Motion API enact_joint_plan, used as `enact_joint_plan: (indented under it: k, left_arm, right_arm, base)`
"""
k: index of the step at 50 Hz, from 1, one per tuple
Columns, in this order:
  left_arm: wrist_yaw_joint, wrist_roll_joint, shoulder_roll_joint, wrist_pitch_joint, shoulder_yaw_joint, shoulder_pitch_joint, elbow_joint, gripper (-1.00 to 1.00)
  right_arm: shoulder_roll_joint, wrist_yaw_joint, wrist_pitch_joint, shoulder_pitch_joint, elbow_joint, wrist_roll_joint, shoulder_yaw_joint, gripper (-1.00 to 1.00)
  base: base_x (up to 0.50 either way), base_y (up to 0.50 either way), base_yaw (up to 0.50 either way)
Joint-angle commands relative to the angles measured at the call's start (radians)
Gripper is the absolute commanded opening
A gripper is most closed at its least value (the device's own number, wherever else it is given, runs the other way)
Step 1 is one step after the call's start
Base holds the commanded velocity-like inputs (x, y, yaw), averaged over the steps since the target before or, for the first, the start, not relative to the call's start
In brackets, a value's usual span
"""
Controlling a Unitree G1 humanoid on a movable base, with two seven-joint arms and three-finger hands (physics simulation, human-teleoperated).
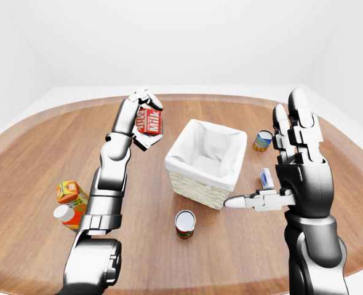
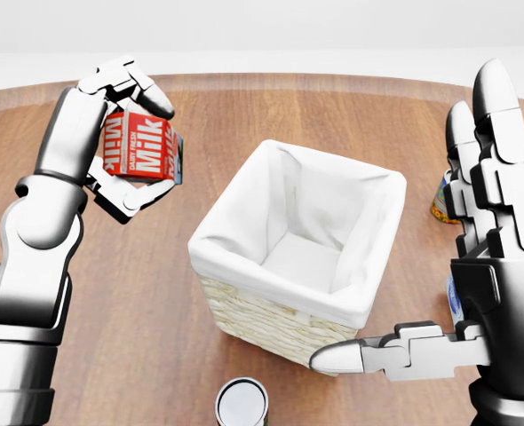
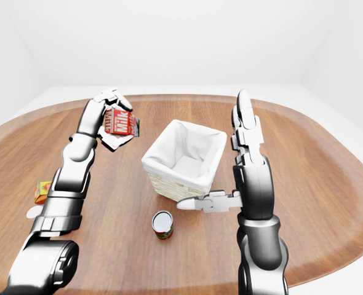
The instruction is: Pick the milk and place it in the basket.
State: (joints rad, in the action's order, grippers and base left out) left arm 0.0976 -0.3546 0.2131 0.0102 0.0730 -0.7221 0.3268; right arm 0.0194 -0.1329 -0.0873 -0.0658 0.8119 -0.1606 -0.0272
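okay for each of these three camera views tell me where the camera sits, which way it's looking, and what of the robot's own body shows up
Head view: on the head, angled down at the table; left hand closed round the milk, open right hand beside the basket.
Left-eye view: on the head, looking out over the whole table; both arms, orange carton, can.
Right-eye view: same pair, set slightly rightward; both arms again.
Shared: all three show the milk held up left of the basket.
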Motion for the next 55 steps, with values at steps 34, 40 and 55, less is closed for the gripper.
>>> enact_joint_plan:
  k: [34,40,55]
  left_arm:
    - [0.053,-0.026,-0.151,-0.097,-0.081,0.008,-0.227,-1.0]
    - [0.06,-0.035,-0.176,-0.097,-0.099,0.005,-0.255,-1.0]
    - [0.051,-0.035,-0.223,-0.097,-0.126,0.001,-0.258,-1.0]
  right_arm:
    - [0.0,-0.001,0.0,0.001,0.006,0.001,0.001,1.0]
    - [0.0,-0.001,0.0,0.0,0.004,0.002,-0.001,1.0]
    - [0.0,-0.002,0.0,-0.004,0.005,0.003,0.0,1.0]
  base:
    - [0.0,0.0,0.0]
    - [0.0,0.0,0.0]
    - [0.0,0.0,0.0]
